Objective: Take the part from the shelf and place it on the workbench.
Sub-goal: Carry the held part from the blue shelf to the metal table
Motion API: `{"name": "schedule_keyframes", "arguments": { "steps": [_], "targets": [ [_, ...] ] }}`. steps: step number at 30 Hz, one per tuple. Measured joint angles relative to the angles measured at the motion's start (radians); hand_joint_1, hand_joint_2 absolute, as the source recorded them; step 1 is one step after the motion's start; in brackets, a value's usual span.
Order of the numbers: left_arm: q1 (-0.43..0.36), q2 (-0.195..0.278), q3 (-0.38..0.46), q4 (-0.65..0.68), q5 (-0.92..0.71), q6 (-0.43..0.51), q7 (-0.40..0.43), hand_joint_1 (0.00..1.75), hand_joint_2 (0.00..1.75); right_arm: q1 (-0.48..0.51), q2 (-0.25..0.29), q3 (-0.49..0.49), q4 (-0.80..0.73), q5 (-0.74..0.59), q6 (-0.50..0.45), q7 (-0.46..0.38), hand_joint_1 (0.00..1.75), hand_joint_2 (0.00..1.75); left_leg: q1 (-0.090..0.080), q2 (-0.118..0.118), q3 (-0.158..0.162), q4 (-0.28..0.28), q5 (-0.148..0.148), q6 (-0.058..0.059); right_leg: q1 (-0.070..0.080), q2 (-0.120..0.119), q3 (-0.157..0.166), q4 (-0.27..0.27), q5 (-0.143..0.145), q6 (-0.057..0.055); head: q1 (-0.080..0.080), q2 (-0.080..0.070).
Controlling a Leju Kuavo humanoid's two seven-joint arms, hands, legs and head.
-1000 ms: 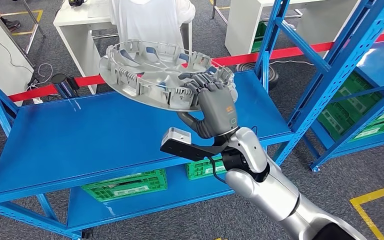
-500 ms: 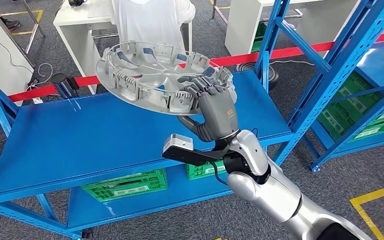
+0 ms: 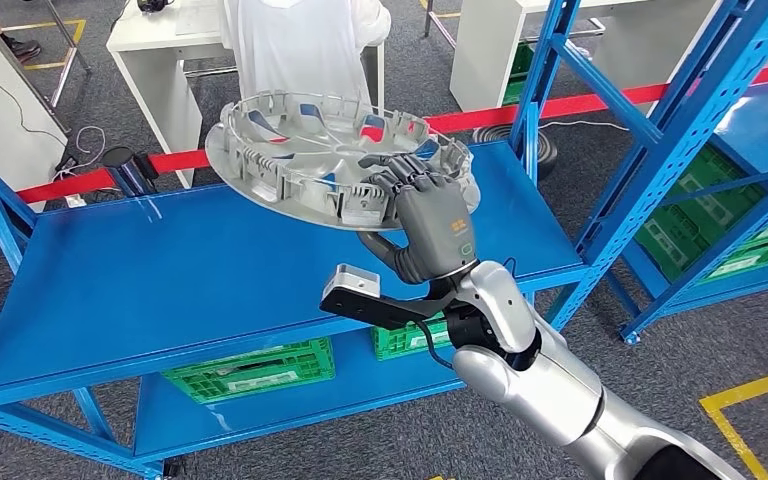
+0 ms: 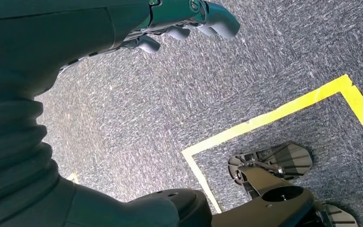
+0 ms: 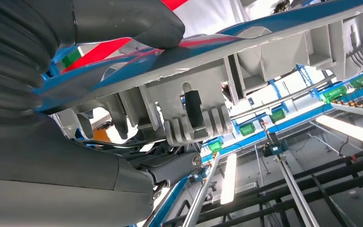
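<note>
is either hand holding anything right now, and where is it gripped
The right hand grips the grey wheel cover by its near rim, thumb below and fingers over the edge. The left hand holds nothing.

The right hand (image 3: 430, 222) grips the near rim of a large round grey part (image 3: 335, 160), thumb beneath and fingers curled over the ribbed edge, holding it tilted in the air above the blue workbench (image 3: 160, 290). Green crates (image 3: 250, 370) sit on the lower level under the benchtop. Behind the bench runs a red barrier tape (image 3: 80, 183), and beyond it a person in white (image 3: 300, 40) sits at a white table (image 3: 155, 40). A blue shelf frame (image 3: 690, 130) rises to the right
</note>
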Motion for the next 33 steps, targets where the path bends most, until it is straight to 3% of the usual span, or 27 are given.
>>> {"name": "schedule_keyframes", "arguments": {
  "steps": [5, 9, 11, 13, 14, 15, 16, 17, 19, 20, 24, 25, 27, 29, 30, 31, 33],
  "targets": [
    [-0.004, 0.0, 0.004, 0.0, 0.0, -0.006, 0.002, 0.0, 1.75, 0.0, 0.0, 0.001, 0.001, 0.008, 0.01, 0.012, 1.75, 1.75, -0.004, 0.0, -0.004, 0.004, -0.001, 0.003, -0.004, 0.0, -0.001, 0.0, 0.003, 0.005, 0.0, 0.0],
    [-0.009, -0.002, 0.011, 0.0, 0.002, -0.004, 0.002, 0.0, 1.75, 0.0, 0.002, 0.004, 0.005, 0.008, 0.018, 0.008, 1.75, 1.75, 0.0, 0.002, -0.002, -0.007, 0.017, 0.018, -0.006, 0.0, -0.008, 0.008, -0.001, 0.018, 0.001, 0.0],
    [-0.011, -0.003, 0.014, 0.0, 0.006, -0.001, 0.001, 0.0, 1.75, 0.0, 0.003, 0.006, 0.008, 0.008, 0.018, 0.007, 1.75, 1.75, 0.006, 0.004, -0.003, -0.016, 0.029, 0.024, -0.006, 0.0, -0.043, 0.079, -0.049, 0.023, 0.005, 0.0],
    [-0.01, -0.004, 0.018, 0.0, 0.009, 0.0, 0.0, 0.0, 1.75, 0.001, 0.005, 0.012, 0.012, 0.008, 0.019, 0.007, 1.75, 1.75, 0.007, 0.006, -0.012, -0.012, 0.032, 0.026, -0.009, 0.0, -0.105, 0.217, -0.11, 0.03, 0.008, 0.0],
    [-0.009, -0.005, 0.021, 0.0, 0.01, 0.0, 0.0, 0.0, 1.75, 0.002, 0.007, 0.015, 0.014, 0.008, 0.019, 0.007, 1.75, 1.75, 0.007, 0.006, -0.017, -0.008, 0.032, 0.025, -0.012, 0.0, -0.13, 0.271, -0.122, 0.033, 0.009, 0.0],
    [-0.007, -0.005, 0.023, 0.0, 0.011, 0.001, 0.0, 0.0, 1.75, 0.002, 0.009, 0.017, 0.016, 0.01, 0.022, 0.009, 1.75, 1.75, 0.009, 0.006, -0.021, -0.002, 0.032, 0.024, -0.015, -0.001, -0.14, 0.29, -0.114, 0.035, 0.009, 0.0],
    [-0.007, -0.005, 0.026, 0.0, 0.012, 0.003, -0.001, 0.0, 1.75, 0.003, 0.012, 0.019, 0.017, 0.013, 0.026, 0.011, 1.75, 1.75, 0.01, 0.006, -0.026, 0.005, 0.03, 0.021, -0.018, -0.001, -0.131, 0.267, -0.087, 0.037, 0.009, 0.0],
    [-0.006, -0.005, 0.027, 0.0, 0.014, 0.004, -0.001, 0.0, 1.75, 0.003, 0.015, 0.02, 0.018, 0.017, 0.03, 0.013, 1.75, 1.75, 0.013, 0.005, -0.031, 0.013, 0.027, 0.017, -0.021, -0.001, -0.105, 0.211, -0.05, 0.039, 0.009, 0.0],
    [-0.006, -0.005, 0.03, 0.0, 0.017, 0.006, -0.002, 0.0, 1.75, 0.003, 0.022, 0.022, 0.018, 0.022, 0.035, 0.014, 1.75, 1.75, 0.014, 0.002, -0.045, 0.03, 0.022, 0.005, -0.023, -0.001, -0.051, 0.096, -0.008, 0.038, 0.009, 0.0],
    [-0.006, -0.005, 0.032, 0.0, 0.018, 0.007, -0.002, 0.0, 1.75, 0.003, 0.026, 0.023, 0.019, 0.022, 0.036, 0.014, 1.75, 1.75, 0.013, 0.001, -0.053, 0.038, 0.021, -0.001, -0.022, -0.001, -0.039, 0.065, -0.004, 0.034, 0.009, 0.0],
    [-0.004, -0.004, 0.038, 0.0, 0.02, 0.008, -0.002, 0.0, 1.75, 0.002, 0.037, 0.024, 0.019, 0.027, 0.036, 0.014, 1.75, 1.75, 0.013, -0.001, -0.071, 0.046, 0.024, -0.027, -0.018, 0.001, -0.052, 0.049, 0.001, -0.001, 0.008, 0.0],
    [-0.003, -0.004, 0.039, 0.0, 0.02, 0.008, -0.002, 0.0, 1.75, 0.002, 0.04, 0.024, 0.019, 0.029, 0.037, 0.015, 1.75, 1.75, 0.015, 0.0, -0.08, 0.063, 0.008, -0.032, -0.018, 0.0, -0.056, 0.046, 0.007, -0.01, 0.008, 0.0],
    [-0.002, -0.004, 0.04, 0.0, 0.02, 0.009, -0.002, 0.0, 1.75, 0.001, 0.047, 0.024, 0.019, 0.034, 0.041, 0.016, 1.75, 1.75, 0.017, 0.001, -0.115, 0.151, -0.06, -0.04, -0.018, -0.002, -0.068, 0.041, 0.02, -0.025, 0.007, 0.0],
    [-0.002, -0.005, 0.041, 0.0, 0.02, 0.009, -0.001, 0.0, 1.75, 0.001, 0.054, 0.025, 0.019, 0.039, 0.047, 0.016, 1.75, 1.75, 0.017, 0.002, -0.157, 0.272, -0.126, -0.044, -0.015, -0.003, -0.086, 0.042, 0.033, -0.03, 0.006, 0.0],
    [-0.002, -0.005, 0.041, 0.0, 0.018, 0.008, -0.001, 0.0, 1.75, 0.0, 0.057, 0.025, 0.019, 0.041, 0.05, 0.017, 1.75, 1.75, 0.017, 0.002, -0.162, 0.304, -0.134, -0.043, -0.012, -0.003, -0.096, 0.042, 0.041, -0.031, 0.006, 0.0],
    [-0.003, -0.006, 0.041, 0.0, 0.016, 0.008, -0.001, 0.0, 1.75, 0.0, 0.059, 0.025, 0.019, 0.042, 0.053, 0.018, 1.75, 1.75, 0.016, 0.002, -0.15, 0.3, -0.122, -0.041, -0.01, -0.003, -0.105, 0.042, 0.049, -0.031, 0.006, 0.0],
    [-0.004, -0.006, 0.041, 0.0, 0.01, 0.007, 0.0, 0.0, 1.75, 0.0, 0.063, 0.025, 0.019, 0.046, 0.059, 0.024, 1.75, 1.75, 0.014, 0.002, -0.074, 0.193, -0.066, -0.03, -0.006, -0.002, -0.122, 0.043, 0.067, -0.029, 0.006, 0.0]
  ]
}}
